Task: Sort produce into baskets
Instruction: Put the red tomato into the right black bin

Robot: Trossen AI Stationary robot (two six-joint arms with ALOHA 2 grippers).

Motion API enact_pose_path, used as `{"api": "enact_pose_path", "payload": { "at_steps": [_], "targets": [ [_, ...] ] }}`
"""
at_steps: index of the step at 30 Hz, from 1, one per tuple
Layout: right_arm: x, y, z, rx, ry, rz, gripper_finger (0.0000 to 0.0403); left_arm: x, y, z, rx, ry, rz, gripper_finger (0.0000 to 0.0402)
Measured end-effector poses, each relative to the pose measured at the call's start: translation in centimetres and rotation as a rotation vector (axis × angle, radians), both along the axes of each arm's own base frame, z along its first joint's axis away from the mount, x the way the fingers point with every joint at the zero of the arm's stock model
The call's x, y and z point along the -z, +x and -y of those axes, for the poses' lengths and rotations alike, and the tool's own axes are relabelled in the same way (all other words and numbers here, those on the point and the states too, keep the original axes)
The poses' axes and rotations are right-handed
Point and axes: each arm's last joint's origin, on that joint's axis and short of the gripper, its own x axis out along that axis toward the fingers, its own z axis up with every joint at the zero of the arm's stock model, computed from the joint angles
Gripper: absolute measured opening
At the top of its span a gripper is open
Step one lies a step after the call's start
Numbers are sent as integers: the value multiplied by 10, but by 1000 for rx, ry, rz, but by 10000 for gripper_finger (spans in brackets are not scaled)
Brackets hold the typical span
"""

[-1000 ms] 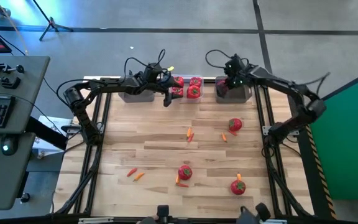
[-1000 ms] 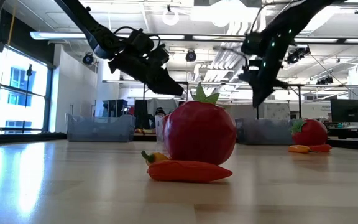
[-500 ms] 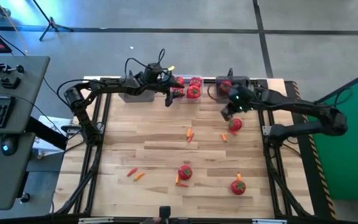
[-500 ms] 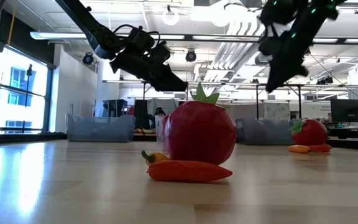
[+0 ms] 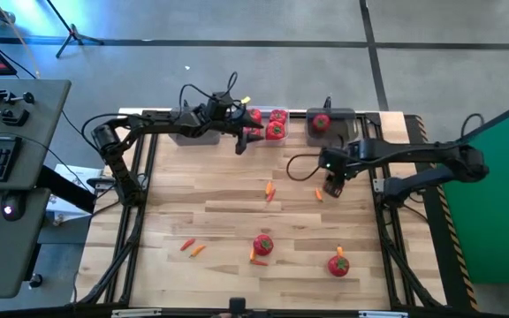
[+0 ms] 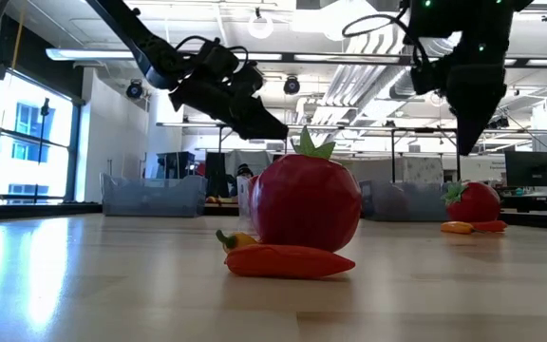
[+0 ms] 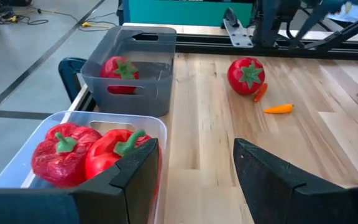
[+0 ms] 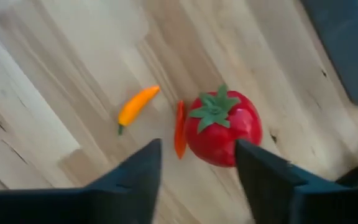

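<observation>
Tomato (image 8: 222, 128) lies near the table's (image 5: 228, 203) right edge, under the right gripper (image 5: 333, 186) — fingers parted, empty (red sliver touching the tomato). Left gripper (image 5: 239, 145), open and empty, hangs beside the clear bin (image 7: 161, 134) of peppers (image 7: 114, 152) at the far edge; grey bin (image 7: 165, 74) holds one tomato.

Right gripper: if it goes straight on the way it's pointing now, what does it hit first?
Most likely the tomato on the table: the right gripper, jaws open, points down at it. A thin red pepper lies against its side.
</observation>
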Motion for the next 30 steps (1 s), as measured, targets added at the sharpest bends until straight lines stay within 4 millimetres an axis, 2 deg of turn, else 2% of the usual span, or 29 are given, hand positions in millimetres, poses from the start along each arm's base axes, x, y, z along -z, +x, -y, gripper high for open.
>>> {"api": "enact_pose_path", "payload": {
  "at_steps": [5, 10, 15, 25, 30],
  "targets": [
    [17, 11, 0, -128, -3, -126, 285, 1, 2, 5, 14, -1, -7, 193],
    [34, 21, 4, -225, -52, -246, 324, 2, 2, 6, 21, 4, -23, 193],
    [47, 26, 12, -278, -74, -329, 330, 3, 2, 6, 20, 2, -29, 193],
    [65, 30, 29, -300, -6, -412, 330, 3, 2, 6, 19, 1, -29, 193],
    [69, 31, 33, -295, 17, -410, 309, 3, 2, 6, 19, 1, -30, 193]
  ]
}}
